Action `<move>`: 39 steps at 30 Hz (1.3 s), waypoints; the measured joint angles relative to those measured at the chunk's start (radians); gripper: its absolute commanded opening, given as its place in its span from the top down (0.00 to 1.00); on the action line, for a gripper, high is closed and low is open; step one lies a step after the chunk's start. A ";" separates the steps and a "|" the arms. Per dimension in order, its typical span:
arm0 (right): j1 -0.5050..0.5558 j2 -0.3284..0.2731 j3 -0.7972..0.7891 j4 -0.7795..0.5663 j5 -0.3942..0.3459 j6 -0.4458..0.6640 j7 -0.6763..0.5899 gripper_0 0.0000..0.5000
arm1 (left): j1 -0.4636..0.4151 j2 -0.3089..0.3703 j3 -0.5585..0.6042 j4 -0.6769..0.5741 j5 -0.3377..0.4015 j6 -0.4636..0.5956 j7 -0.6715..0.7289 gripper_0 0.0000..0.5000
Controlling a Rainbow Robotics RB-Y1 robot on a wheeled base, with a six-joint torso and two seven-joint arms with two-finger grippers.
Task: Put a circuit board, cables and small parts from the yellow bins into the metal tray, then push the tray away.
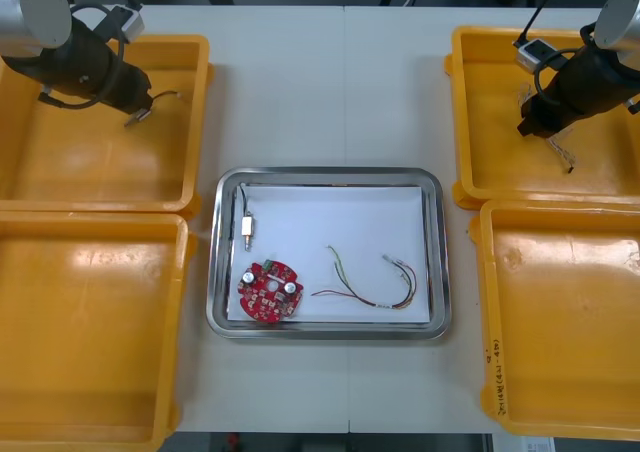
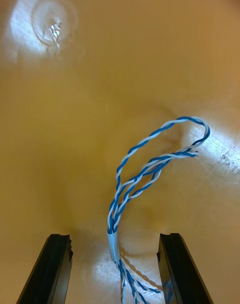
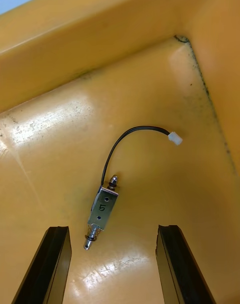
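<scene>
My left gripper (image 1: pixel 136 110) hangs open over the far left yellow bin (image 1: pixel 60 162). In the left wrist view a small metal part (image 3: pixel 102 209) with a black cable (image 3: pixel 125 139) and white plug lies on the bin floor just ahead of the open fingers (image 3: pixel 52 264). My right gripper (image 1: pixel 527 127) is open in the far right yellow bin (image 1: pixel 500 172). A twisted blue and white cable (image 2: pixel 150 169) runs between its fingers (image 2: pixel 177 269) and loops beyond them. The metal tray (image 1: pixel 325 177) holds a round red circuit board (image 1: pixel 270 292), a small metal part (image 1: pixel 246 228) with a black cable, and red and yellow cables (image 1: pixel 370 284).
Two more yellow bins stand nearer to me, one at the left (image 1: pixel 90 372) and one at the right (image 1: pixel 560 392). Bare table (image 1: pixel 330 92) lies beyond the tray, between the far bins.
</scene>
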 measured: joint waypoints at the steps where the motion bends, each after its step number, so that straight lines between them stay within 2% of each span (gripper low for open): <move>1: 0.000 0.001 0.000 0.012 -0.001 -0.011 0.000 0.00 | 0.000 0.000 0.000 0.004 -0.001 -0.004 -0.009 0.00; 5: -0.001 0.007 -0.003 0.051 -0.001 -0.043 0.002 0.00 | 0.000 -0.001 0.000 0.037 -0.001 -0.045 -0.122 0.00; 10: -0.007 0.008 -0.004 0.058 -0.001 -0.044 0.006 0.00 | 0.000 -0.008 -0.001 0.110 0.001 -0.119 -0.333 0.00; 15: -0.010 0.010 -0.007 0.077 -0.013 -0.072 0.006 0.00 | 0.000 -0.023 -0.005 0.143 0.001 -0.150 -0.362 0.00; 17: -0.014 0.010 -0.010 0.091 -0.024 -0.090 0.007 0.31 | 0.000 -0.028 -0.015 0.144 0.003 -0.159 -0.362 0.00; 18: -0.017 0.010 -0.012 0.095 -0.026 -0.090 0.007 0.71 | 0.000 -0.029 -0.021 0.144 0.005 -0.162 -0.362 0.00; 19: -0.019 0.010 -0.013 0.096 -0.026 -0.090 0.007 1.00 | 0.000 -0.030 -0.028 0.144 0.007 -0.163 -0.362 0.00; 30: -0.021 0.011 -0.015 0.096 -0.026 -0.086 0.008 1.00 | 0.000 -0.041 -0.042 0.172 0.019 -0.192 -0.362 0.00; 34: -0.022 0.011 -0.015 0.071 -0.018 -0.015 0.008 1.00 | -0.001 -0.042 -0.042 0.183 0.034 -0.208 -0.362 0.00; 37: -0.021 0.011 -0.015 0.007 0.033 0.069 0.008 1.00 | -0.005 -0.042 -0.042 0.192 0.046 -0.215 -0.362 0.00; 38: -0.021 0.011 -0.016 -0.021 0.051 0.103 0.008 1.00 | -0.007 -0.042 -0.042 0.195 0.050 -0.217 -0.362 0.44; 39: -0.021 0.011 -0.019 -0.053 0.065 0.141 0.008 1.00 | -0.008 -0.042 -0.042 0.197 0.053 -0.218 -0.362 1.00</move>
